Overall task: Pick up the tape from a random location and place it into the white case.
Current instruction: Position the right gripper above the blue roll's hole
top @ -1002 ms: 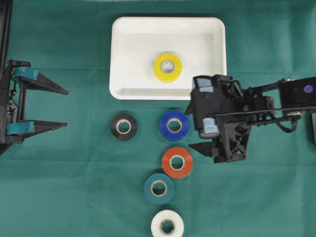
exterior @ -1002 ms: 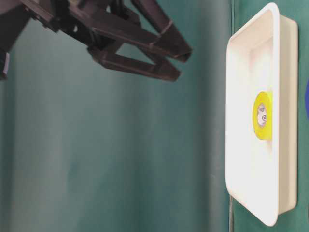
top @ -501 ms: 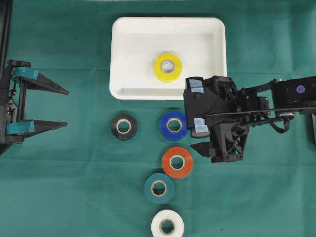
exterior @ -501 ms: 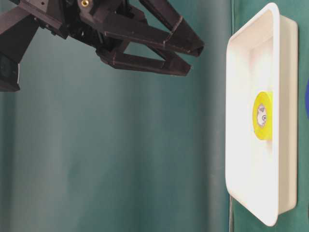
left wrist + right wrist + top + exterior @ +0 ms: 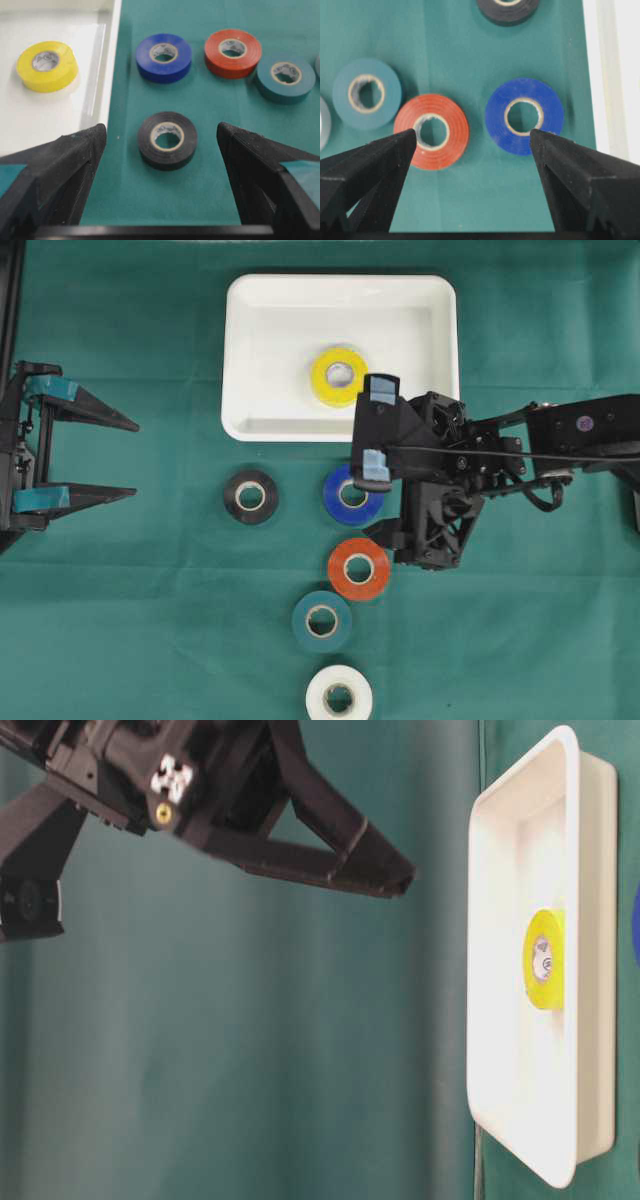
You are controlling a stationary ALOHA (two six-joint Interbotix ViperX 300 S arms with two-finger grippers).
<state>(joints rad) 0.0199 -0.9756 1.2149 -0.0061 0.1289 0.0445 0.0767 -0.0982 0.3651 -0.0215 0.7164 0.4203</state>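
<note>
The white case (image 5: 240,360) lies at the back with a yellow tape (image 5: 339,376) in it. On the green cloth in front lie black tape (image 5: 250,497), blue tape (image 5: 345,494), red tape (image 5: 358,568), teal tape (image 5: 321,620) and white tape (image 5: 339,698). My right gripper (image 5: 374,495) hovers open over the blue tape's right edge. In the right wrist view its fingertips (image 5: 472,134) straddle the gap between the red tape (image 5: 457,127) and the blue tape (image 5: 497,120). My left gripper (image 5: 134,460) stands open at the left edge, facing the black tape (image 5: 167,156).
The case's long rim (image 5: 575,920) shows at table level with the yellow tape (image 5: 548,960) inside, and my right gripper (image 5: 395,880) is above the cloth. The tapes lie close together in a line down the middle.
My right gripper has moved left, from beside the blue and red tapes to over the blue tape's right edge, still open. The left arm and all the tapes are unmoved.
</note>
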